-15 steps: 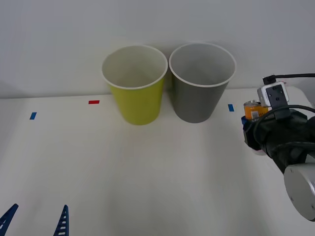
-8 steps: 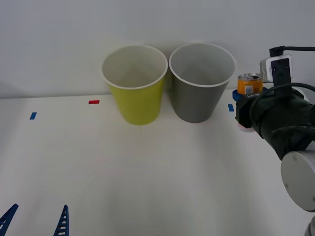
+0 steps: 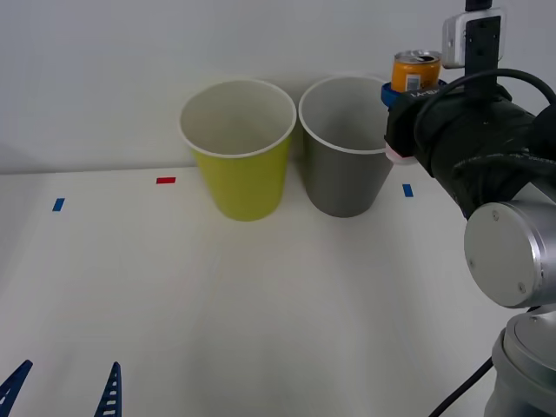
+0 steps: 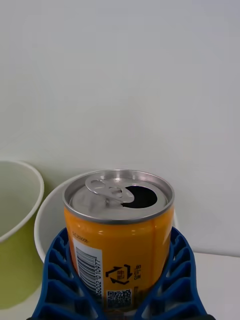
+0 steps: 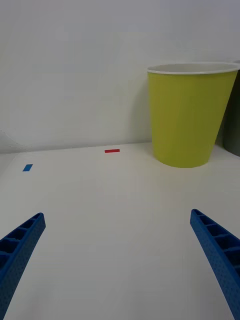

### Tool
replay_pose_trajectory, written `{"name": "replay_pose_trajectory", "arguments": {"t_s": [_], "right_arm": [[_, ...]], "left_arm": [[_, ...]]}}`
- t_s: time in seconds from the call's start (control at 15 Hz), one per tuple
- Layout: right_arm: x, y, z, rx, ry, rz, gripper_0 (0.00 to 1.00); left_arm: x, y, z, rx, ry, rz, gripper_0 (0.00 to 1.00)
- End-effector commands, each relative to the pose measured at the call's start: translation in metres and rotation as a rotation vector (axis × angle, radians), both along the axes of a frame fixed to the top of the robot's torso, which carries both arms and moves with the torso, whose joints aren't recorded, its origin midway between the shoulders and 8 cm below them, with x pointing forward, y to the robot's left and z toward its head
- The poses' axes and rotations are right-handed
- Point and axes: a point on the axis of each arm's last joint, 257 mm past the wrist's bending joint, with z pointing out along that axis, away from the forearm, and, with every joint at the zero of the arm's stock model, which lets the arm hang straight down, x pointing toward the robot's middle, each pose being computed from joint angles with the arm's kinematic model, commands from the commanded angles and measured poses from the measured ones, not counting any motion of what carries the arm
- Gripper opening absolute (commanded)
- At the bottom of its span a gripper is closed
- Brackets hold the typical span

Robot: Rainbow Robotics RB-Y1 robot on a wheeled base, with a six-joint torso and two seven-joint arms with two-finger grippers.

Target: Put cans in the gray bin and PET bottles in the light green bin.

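Front view: right gripper [image 3: 413,89], jaws clamped on the upright orange-and-silver drink can [image 3: 415,69], held high beside the dark gray tapered bin's [image 3: 352,169] white rim; left gripper [image 3: 61,388], jaws apart, low over open white surface [image 3: 261,304].

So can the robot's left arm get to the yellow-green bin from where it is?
Probably yes. The left gripper sits low near the table's front edge with its fingers open, and only bare table lies between it and the yellow-green bin.

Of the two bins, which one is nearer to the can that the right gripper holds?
The gray bin, the right one of the pair. The can in the right gripper is beside its rim; the light green bin stands farther left.
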Motion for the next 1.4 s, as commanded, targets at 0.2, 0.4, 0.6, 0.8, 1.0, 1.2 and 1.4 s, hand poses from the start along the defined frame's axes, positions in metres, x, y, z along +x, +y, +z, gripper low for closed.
{"name": "replay_pose_trajectory", "arguments": {"t_s": [0.2,0.4,0.6,0.8,1.0,1.2,1.4], "right_arm": [[0.028,0.015,0.033,0.102,-0.074,0.009,0.0],[0.047,0.018,0.042,0.111,-0.117,0.006,0.0],[0.069,0.018,0.047,0.119,-0.155,-0.005,0.0],[0.094,0.013,0.047,0.122,-0.197,-0.01,0.0],[0.11,0.006,0.043,0.13,-0.214,-0.017,0.0],[0.119,0.004,0.043,0.135,-0.251,-0.012,0.0],[0.121,0.004,0.04,0.15,-0.246,-0.002,0.0]], "left_arm": [[0.0,0.0,0.0,0.0,0.0,0.0,1.0],[0.0,0.0,0.0,0.0,0.0,0.0,1.0],[0.0,0.0,0.0,0.0,0.0,0.0,1.0],[0.0,0.0,0.0,0.0,0.0,0.0,1.0],[0.0,0.0,0.0,0.0,0.0,0.0,1.0],[0.0,0.0,0.0,0.0,0.0,0.0,1.0],[0.0,0.0,0.0,0.0,0.0,0.0,1.0]]}}
